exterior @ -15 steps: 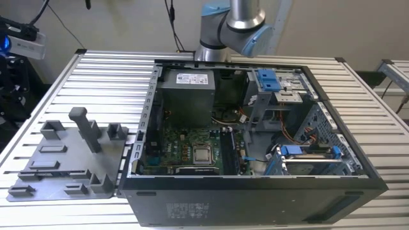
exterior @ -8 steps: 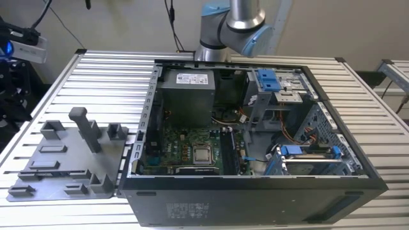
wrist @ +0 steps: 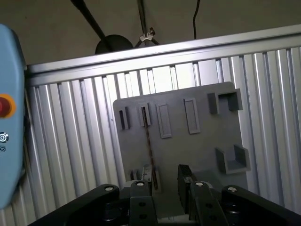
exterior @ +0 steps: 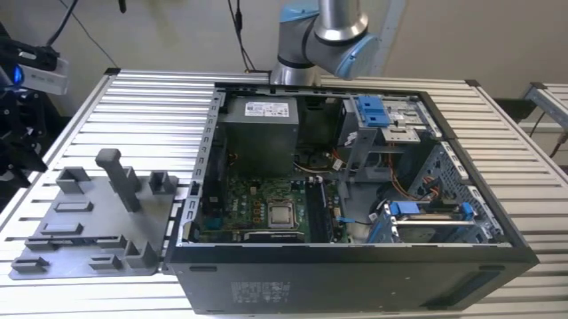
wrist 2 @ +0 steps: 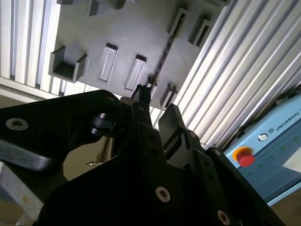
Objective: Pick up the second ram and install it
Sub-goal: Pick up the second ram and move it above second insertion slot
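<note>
so the ribbed aluminium table [exterior: 133, 100] has the open PC case [exterior: 355, 279] next to a grey holder tray [wrist: 188, 150], and the second ram [wrist: 147, 141] sits on edge in the tray's slots, long axis pointing toward the gripper [wrist: 162, 180], fingers spread apart

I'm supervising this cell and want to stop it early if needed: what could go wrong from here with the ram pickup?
1. In the first wrist view the second ram stands on its thin edge in the gray tray. It appears lined up nearer one finger than the gap of the open claw, so a straight descent might strike its top.
2. The raised holder block on the tray could catch a finger if the approach drifts.
</note>
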`<state>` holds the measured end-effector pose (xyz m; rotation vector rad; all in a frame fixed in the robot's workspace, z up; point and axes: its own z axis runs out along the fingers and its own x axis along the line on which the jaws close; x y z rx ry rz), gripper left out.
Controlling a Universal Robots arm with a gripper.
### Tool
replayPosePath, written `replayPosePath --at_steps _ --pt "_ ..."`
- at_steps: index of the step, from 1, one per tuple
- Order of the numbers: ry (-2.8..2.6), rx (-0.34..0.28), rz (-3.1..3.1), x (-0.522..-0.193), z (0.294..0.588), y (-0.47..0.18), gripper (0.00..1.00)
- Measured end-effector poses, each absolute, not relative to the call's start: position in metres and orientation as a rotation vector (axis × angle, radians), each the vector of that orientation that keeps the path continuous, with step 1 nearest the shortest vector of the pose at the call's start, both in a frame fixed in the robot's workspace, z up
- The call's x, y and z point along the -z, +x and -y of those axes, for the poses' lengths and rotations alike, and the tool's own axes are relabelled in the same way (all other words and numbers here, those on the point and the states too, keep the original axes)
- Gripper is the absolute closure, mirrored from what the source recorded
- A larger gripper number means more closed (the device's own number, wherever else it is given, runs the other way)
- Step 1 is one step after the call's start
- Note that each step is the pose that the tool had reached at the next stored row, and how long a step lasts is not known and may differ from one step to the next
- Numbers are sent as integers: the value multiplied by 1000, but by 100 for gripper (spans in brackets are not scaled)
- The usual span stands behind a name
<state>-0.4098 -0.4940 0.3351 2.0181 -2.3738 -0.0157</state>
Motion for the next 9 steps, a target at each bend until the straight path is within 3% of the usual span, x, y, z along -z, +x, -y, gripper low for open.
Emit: replayPosePath --at_steps 9 --pt "2018 16 2374 -325 494 -411 64"
